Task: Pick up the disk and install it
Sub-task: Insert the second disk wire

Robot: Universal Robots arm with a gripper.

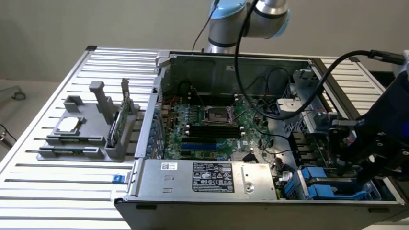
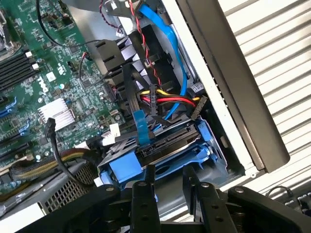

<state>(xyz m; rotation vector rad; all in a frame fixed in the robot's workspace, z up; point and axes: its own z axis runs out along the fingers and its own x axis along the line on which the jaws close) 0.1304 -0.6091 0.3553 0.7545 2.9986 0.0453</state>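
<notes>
**Step in hand:** install. The disk [image 2: 167, 145], in its blue carrier [image 2: 121, 171], sits in the drive bay at a corner of the case [image 1: 155, 91]. Its connector end is exposed, with no cable seen plugged into it.

**Tool:** The tool [image 2: 169, 171] hangs just over the carrier's near edge, fingers parted with nothing seen between them; judged not gripping.

**Progress:** Seating looks near complete.

**Requirement:** Any further move calls for a straight path, clear of the cables [image 2: 165, 101] just beside the bay.
</notes>
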